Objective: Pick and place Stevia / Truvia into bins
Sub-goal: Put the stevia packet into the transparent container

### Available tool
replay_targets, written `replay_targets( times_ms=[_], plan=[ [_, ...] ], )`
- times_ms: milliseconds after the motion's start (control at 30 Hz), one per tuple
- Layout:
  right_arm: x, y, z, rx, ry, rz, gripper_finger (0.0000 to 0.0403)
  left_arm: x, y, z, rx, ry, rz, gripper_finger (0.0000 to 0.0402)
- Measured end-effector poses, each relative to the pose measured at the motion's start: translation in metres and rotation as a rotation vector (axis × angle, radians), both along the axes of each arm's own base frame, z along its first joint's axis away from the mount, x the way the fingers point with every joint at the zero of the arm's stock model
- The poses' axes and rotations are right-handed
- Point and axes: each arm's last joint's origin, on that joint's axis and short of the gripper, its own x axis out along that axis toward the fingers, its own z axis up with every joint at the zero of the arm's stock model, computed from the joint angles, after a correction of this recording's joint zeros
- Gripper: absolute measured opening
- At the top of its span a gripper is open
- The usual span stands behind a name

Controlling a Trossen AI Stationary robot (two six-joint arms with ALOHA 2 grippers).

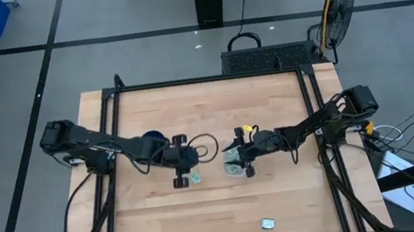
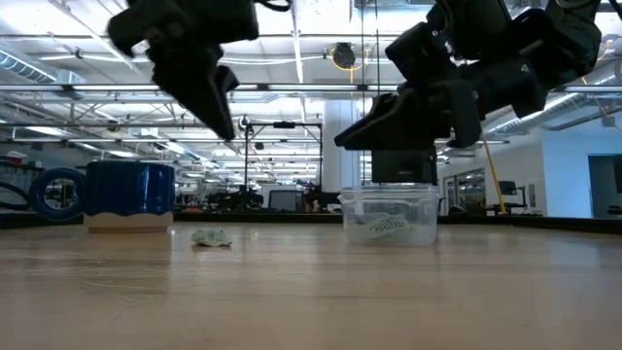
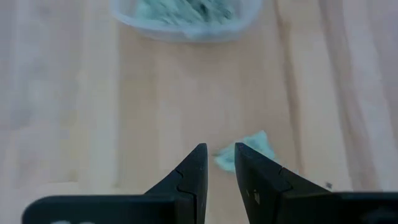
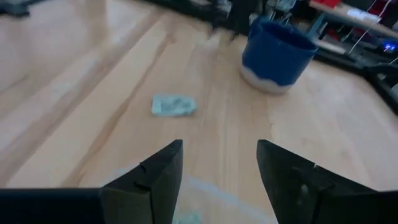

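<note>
One pale green Stevia packet (image 1: 196, 178) lies flat on the wood just to the right of my left gripper (image 1: 182, 174). In the left wrist view that packet (image 3: 250, 149) shows past the narrowly open fingers (image 3: 221, 158). The low view has the left gripper (image 2: 224, 122) well above the packet (image 2: 211, 238). The clear tub (image 2: 389, 214) stands on the table with several packets inside. My right gripper (image 1: 243, 161) hovers open over the tub (image 1: 233, 166), its fingers (image 4: 219, 155) wide apart. Another packet (image 1: 268, 223) lies near the table's near edge.
A dark blue mug (image 2: 129, 194) stands on the table left of the tub, partly under the left arm in the high view (image 1: 154, 138). The two grippers are close together at mid-table. Bare wood (image 1: 280, 194) stretches toward the near edge.
</note>
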Motion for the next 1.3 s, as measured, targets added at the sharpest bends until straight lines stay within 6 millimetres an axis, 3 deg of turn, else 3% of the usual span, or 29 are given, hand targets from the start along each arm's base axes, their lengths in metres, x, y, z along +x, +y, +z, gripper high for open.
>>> replay_targets(
  times_ms=[200, 367, 667, 867, 1300],
  plan=[
    [0.002, 0.0, 0.005, 0.008, -0.055, -0.001, 0.02, -0.011, -0.018, -0.036, -0.039, -0.065, -0.049, 0.0088],
    [0.002, 0.0, 0.006, 0.009, -0.069, -0.001, 0.02, -0.019, -0.02, -0.054, -0.046, -0.114, -0.024, 0.0088],
    [0.003, 0.0, 0.008, -0.008, -0.088, 0.005, 0.02, -0.027, -0.01, -0.071, -0.21, -0.108, 0.325, 0.0088],
    [0.003, 0.0, 0.011, -0.042, -0.118, 0.016, 0.02, -0.036, -0.008, -0.089, -0.237, -0.111, 0.397, 0.0088],
    [0.003, 0.0, 0.011, -0.046, -0.122, 0.015, 0.02, -0.036, -0.009, -0.103, -0.287, -0.165, 0.43, 0.0088]
  ],
)
